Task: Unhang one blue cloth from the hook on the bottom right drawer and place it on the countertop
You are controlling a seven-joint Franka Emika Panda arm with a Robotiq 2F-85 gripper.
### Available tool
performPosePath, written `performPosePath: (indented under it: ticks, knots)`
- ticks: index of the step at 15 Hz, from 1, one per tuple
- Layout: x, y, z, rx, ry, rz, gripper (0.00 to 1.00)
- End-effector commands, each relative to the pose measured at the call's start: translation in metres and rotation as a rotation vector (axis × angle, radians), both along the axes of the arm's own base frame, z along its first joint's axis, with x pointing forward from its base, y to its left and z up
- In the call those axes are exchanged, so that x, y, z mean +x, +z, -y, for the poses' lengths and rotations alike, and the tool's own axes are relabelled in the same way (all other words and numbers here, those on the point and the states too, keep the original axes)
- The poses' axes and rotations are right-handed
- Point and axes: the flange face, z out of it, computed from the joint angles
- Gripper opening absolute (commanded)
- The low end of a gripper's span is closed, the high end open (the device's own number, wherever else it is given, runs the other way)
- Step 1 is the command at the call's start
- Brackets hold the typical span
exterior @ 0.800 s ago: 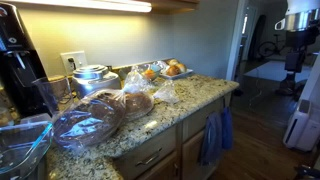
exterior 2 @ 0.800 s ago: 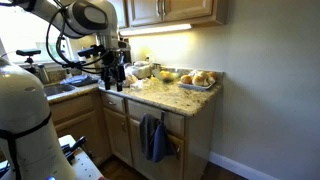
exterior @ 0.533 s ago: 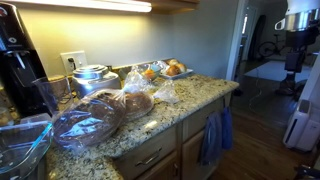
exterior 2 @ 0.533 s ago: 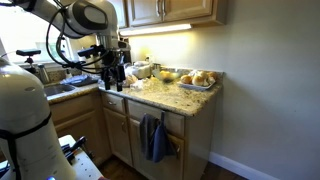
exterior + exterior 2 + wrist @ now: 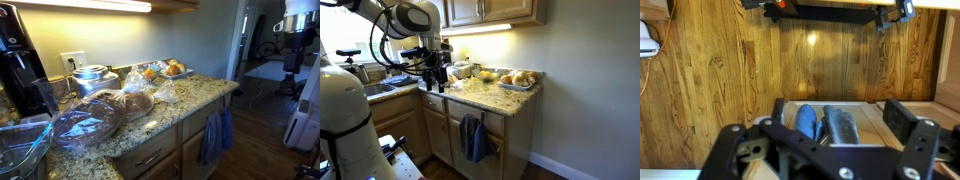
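Shifted only slightly since 0.8 s ago, the gripper (image 5: 438,84) hangs high over the floor, in front of the counter; nothing else has moved. In the wrist view its fingers (image 5: 912,122) stand wide apart, with nothing between them but the wooden floor (image 5: 730,70) and 2 cloths far below. The blue cloth (image 5: 807,122) hangs on the left there, touching the greyish-blue cloth (image 5: 844,126) on its right. In both exterior views the fabric hangs limp down the drawer (image 5: 493,124) front under the counter edge, well apart from the gripper. At the far right of the counter sits a tray of rolls (image 5: 520,79).
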Motion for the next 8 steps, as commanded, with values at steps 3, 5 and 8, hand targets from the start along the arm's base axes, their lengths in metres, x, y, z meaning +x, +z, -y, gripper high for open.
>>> performPosePath:
  ticks: [3,5,8]
  knots:
    - [0.041,-0.029,0.028,0.038,0.026,-0.007,1.0]
    - [0.056,-0.044,0.033,0.041,0.046,-0.006,1.0]
    - [0.078,-0.069,0.041,0.05,0.068,-0.012,1.0]
